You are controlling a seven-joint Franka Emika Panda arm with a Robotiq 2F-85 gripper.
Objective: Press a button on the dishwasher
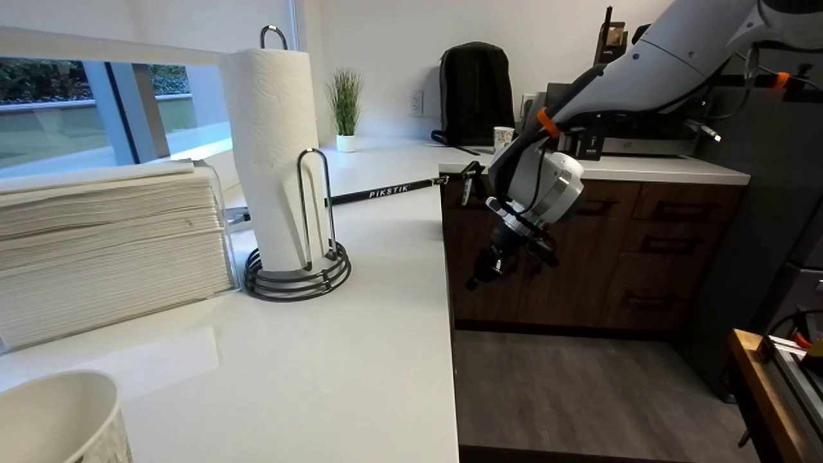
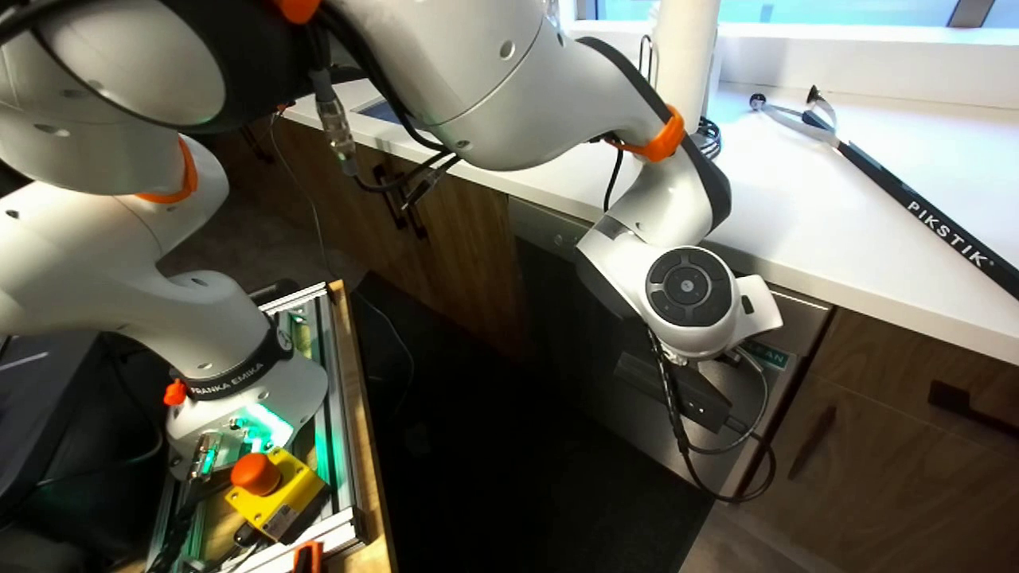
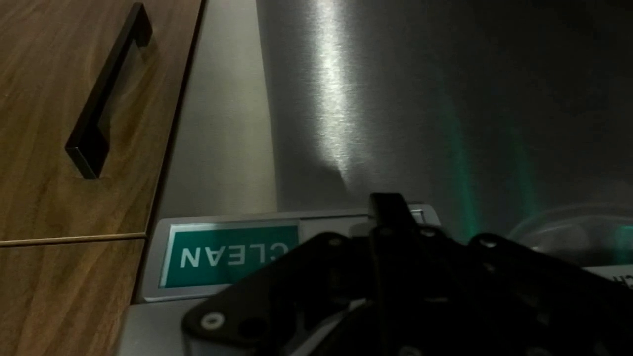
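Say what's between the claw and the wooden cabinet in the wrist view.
The wrist view shows the green CLEAN sign there, on the steel front, partly behind the claw.

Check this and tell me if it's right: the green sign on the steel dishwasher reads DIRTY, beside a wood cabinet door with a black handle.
Wrong word: in the wrist view the green sign reads CLEAN, upside down, not DIRTY. It is on the steel dishwasher, beside a wood cabinet door with a black handle, as you say.
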